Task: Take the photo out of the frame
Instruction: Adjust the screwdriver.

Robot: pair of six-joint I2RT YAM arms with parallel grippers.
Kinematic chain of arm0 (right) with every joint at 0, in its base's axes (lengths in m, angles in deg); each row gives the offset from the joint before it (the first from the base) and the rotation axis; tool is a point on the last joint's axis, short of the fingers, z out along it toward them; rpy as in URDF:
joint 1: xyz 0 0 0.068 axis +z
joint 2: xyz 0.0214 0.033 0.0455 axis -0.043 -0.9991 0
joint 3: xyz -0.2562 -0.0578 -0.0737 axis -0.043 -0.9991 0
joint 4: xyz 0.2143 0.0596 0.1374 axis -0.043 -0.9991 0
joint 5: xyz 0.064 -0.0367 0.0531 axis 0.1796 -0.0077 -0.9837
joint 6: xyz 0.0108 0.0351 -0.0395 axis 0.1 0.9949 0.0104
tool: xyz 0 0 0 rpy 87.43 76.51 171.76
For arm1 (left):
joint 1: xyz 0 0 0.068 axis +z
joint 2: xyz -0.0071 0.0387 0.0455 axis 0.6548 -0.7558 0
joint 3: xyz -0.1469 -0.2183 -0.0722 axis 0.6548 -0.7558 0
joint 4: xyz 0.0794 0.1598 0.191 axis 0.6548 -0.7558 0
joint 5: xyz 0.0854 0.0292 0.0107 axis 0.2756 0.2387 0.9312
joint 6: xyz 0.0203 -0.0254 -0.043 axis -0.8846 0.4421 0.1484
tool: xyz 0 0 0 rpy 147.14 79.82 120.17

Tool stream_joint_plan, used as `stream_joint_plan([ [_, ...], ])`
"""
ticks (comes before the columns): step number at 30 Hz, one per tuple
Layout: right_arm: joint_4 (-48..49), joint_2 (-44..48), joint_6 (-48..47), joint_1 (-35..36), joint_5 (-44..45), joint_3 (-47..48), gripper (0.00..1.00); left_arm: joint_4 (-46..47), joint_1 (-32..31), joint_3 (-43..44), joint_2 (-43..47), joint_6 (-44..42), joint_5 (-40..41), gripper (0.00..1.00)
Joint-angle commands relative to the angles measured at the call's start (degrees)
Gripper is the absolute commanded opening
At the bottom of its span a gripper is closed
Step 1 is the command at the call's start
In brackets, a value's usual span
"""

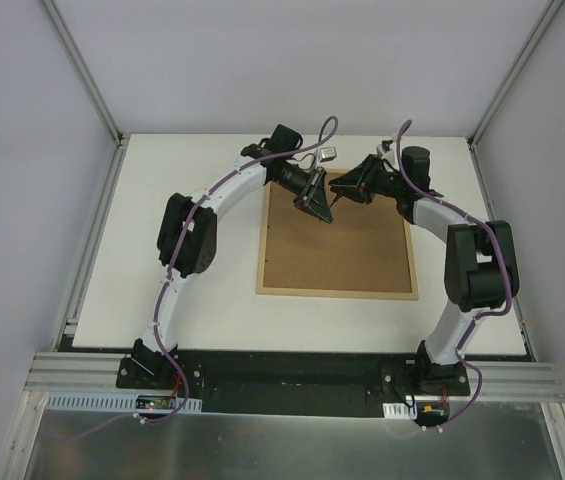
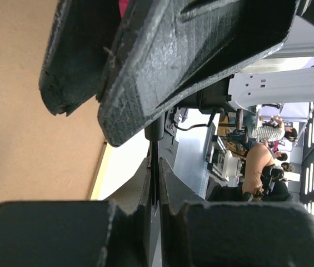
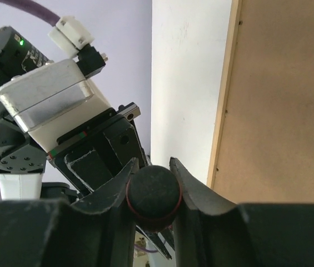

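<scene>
The frame lies face down on the bench, showing only brown fibreboard, so the photo is out of sight, presumably underneath. My left hand is pinched closed, with a thin dark tool shaft between the fingers. My right hand grips the same black round-ended tool. Both hands crowd the frame's far edge, very close together. They could knock into each other, or the tool could slip and shove the frame.

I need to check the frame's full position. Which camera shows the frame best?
Top external: the whole frame lies back-up, nearly all its outline visible. The left wrist shows only brown backing and a bit of pale edge; the right wrist shows one wooden edge and backing.
</scene>
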Motion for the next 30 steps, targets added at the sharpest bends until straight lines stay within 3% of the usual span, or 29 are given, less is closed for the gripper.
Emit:
stream_joint_plan([
  [1,-10.4,3.2,-12.6,0.2,-5.6,5.3,0.3,1.5,-0.3,-3.6,6.7,-2.3,-3.7,0.0],
  [2,-21.3,3.2,-21.0,0.2,-5.6,8.9,0.38,1.0,0.1,-4.8,7.8,-3.8,-3.8,0.0],
  [5,-48.0,2.2,-42.5,0.1,-5.8,18.1,0.45,-4.3,1.3,-7.5,11.0,-10.8,-2.8,0.0],
  [9,-69.3,-0.2,-61.0,-0.4,-8.2,25.9,0.5,-12.5,1.4,-10.2,14.0,-20.6,-1.6,0.0],
  [13,-83.2,-2.1,-73.6,0.7,-10.9,30.3,0.51,-20.6,0.3,-9.5,14.0,-28.1,0.2,0.0],
  [17,-87.4,-2.8,-79.7,3.4,-11.3,30.5,0.51,-24.8,-1.0,-8.2,13.2,-32.1,0.9,0.0],
  [26,-90.6,-4.3,-82.3,7.9,-15.4,32.4,0.5,-26.7,-2.3,-7.2,12.8,-33.3,1.5,0.0],
  [30,-90.7,-5.7,-81.6,8.5,-17.5,33.5,0.44,-27.3,-2.7,-7.3,13.0,-33.6,1.5,0.0],
])
